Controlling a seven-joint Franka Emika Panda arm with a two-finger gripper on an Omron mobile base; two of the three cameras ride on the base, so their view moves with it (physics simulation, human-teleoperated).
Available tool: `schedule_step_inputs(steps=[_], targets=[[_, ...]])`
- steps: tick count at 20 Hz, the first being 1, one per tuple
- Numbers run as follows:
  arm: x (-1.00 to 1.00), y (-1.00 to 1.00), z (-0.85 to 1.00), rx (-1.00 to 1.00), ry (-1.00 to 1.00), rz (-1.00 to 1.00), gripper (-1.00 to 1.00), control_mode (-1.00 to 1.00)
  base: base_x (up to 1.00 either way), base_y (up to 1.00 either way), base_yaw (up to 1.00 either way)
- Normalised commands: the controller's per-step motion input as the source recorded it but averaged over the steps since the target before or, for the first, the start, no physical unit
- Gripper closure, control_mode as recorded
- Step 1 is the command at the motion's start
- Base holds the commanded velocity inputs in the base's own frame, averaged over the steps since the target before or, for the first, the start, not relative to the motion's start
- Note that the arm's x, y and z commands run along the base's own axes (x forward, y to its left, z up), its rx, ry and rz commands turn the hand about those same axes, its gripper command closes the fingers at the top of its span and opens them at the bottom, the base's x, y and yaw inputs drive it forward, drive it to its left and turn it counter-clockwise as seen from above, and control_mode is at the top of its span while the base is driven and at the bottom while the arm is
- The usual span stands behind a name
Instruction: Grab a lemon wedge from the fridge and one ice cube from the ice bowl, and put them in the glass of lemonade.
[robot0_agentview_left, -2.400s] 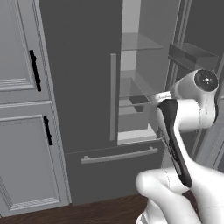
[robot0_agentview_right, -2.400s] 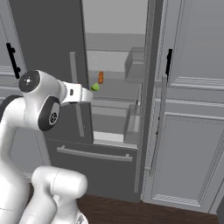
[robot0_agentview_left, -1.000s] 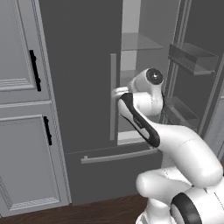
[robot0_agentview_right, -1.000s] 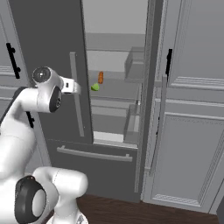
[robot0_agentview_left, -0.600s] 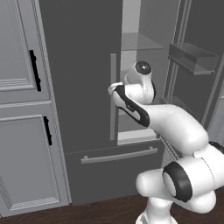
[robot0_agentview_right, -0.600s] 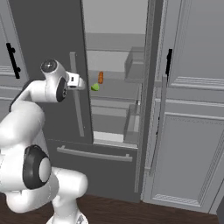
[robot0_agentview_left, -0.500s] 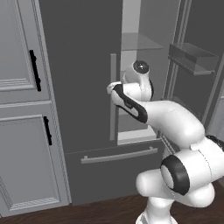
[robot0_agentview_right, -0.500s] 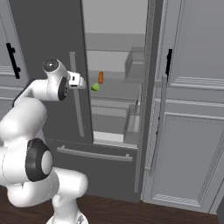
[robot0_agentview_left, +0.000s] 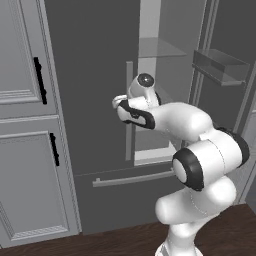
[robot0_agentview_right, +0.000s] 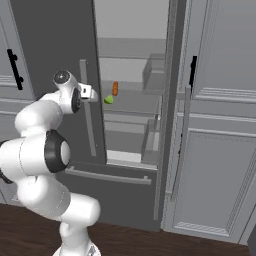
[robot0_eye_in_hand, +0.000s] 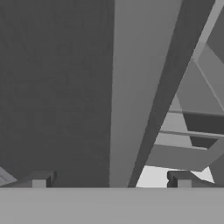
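Note:
The fridge (robot0_agentview_left: 90, 75) has its left door shut and its right door swung open. On a glass shelf inside lies the tiny yellow-green lemon wedge (robot0_agentview_right: 108, 100). My gripper (robot0_agentview_right: 91, 92) is at the left door's long light grey handle (robot0_agentview_right: 89, 120), left of the wedge and apart from it. In the hand view the handle (robot0_eye_in_hand: 131, 87) runs up between my two fingertips (robot0_eye_in_hand: 41, 179), and the gripper (robot0_eye_in_hand: 109, 180) is open around it. In the left base view the gripper (robot0_agentview_left: 119, 102) sits just left of the handle (robot0_agentview_left: 129, 125). The ice bowl and the glass of lemonade are out of view.
An orange carrot-like stick (robot0_agentview_right: 115, 88) lies just behind the wedge. The open right door (robot0_agentview_left: 220, 65) carries clear bins. Paneled grey cabinets with black handles flank the fridge on the left (robot0_agentview_left: 20, 100) and on the right (robot0_agentview_right: 220, 100). Below is dark wood floor (robot0_agentview_right: 150, 240).
The arm has folded back from the fridge opening. The hand has swung left, from in front of the shelf to the left door's handle.

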Motion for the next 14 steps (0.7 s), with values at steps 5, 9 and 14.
schedule_step_inputs(steps=[5, 9, 14], targets=[[0.38, -0.11, -0.17, 0.00, 0.00, -0.02, -1.00, -1.00, 0.00, 0.00, 0.00], [0.29, -0.15, -0.02, 0.00, 0.00, -0.03, -1.00, -1.00, 0.00, 0.00, 0.00], [0.46, 0.00, -0.26, 0.00, -0.01, -0.02, -1.00, -1.00, 0.00, 0.00, 0.00]])
